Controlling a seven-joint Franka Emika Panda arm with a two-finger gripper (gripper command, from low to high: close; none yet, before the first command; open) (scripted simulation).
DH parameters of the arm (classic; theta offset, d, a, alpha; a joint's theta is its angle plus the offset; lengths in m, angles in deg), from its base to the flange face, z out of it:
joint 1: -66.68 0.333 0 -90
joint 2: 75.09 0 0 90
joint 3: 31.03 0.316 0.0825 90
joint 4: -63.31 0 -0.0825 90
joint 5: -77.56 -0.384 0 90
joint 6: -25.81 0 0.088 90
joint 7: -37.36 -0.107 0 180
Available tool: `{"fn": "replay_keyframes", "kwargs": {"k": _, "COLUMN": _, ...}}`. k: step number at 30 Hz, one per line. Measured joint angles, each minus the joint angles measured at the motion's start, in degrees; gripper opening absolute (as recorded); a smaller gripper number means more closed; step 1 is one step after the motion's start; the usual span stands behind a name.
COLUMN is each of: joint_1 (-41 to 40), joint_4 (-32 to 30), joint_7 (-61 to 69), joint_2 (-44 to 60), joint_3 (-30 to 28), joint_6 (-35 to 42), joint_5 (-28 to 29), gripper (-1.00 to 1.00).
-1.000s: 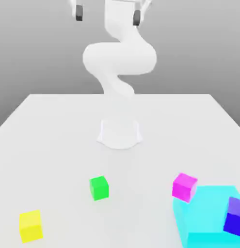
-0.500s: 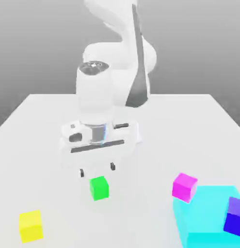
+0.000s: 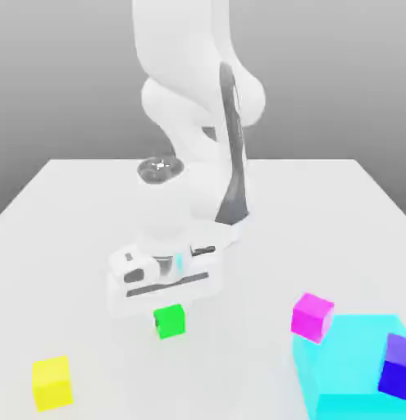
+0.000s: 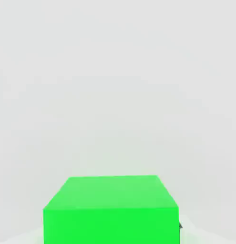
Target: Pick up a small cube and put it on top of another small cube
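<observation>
The small bright green cube [image 3: 169, 321] rests on the white table [image 3: 66, 221], left of centre near the front. My gripper [image 3: 167, 310] has come straight down onto it, and the white hand covers the cube's top edge. In the hand view the green cube [image 4: 110, 209] sits right between the jaws, with a dark fingertip [image 4: 180, 227] pressed against its side, so the gripper is shut on it. The small magenta-pink cube [image 3: 312, 317] stands apart toward the exterior view's right, touching the corner of a large cyan block [image 3: 345, 369].
A blue-purple cube [image 3: 397, 367] lies on the cyan block at the exterior view's far right. A yellow cube [image 3: 52, 382] sits near the front left corner. The arm's white links rise behind the hand over the table's middle.
The arm swung down from high above the table, the hand dropped over the green cube, and the jaws went from open to shut around it. No cube has shifted.
</observation>
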Motion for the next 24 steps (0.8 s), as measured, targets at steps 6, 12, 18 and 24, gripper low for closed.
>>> {"fn": "replay_keyframes", "kwargs": {"k": 6, "joint_1": 1.33, "joint_4": -2.02, "joint_7": -2.92, "joint_2": -10.83, "joint_3": -2.58, "joint_6": 8.84, "joint_5": 4.2, "gripper": -1.0}}
{"fn": "replay_keyframes", "kwargs": {"k": 12, "joint_1": 7.22, "joint_4": 4.58, "joint_7": -1.59, "joint_2": -13.13, "joint_3": -0.4, "joint_6": 17.83, "joint_5": 1.86, "gripper": -1.0}}
{"fn": "replay_keyframes", "kwargs": {"k": 18, "joint_1": 13.65, "joint_4": 16.95, "joint_7": -1.91, "joint_2": -9.84, "joint_3": 3.15, "joint_6": 26.94, "joint_5": 1.3, "gripper": -1.0}}
{"fn": "replay_keyframes", "kwargs": {"k": 24, "joint_1": 20.13, "joint_4": 29.4, "joint_7": -3.36, "joint_2": -6.44, "joint_3": 6.55, "joint_6": 36.0, "joint_5": 2.34, "gripper": -1.0}}
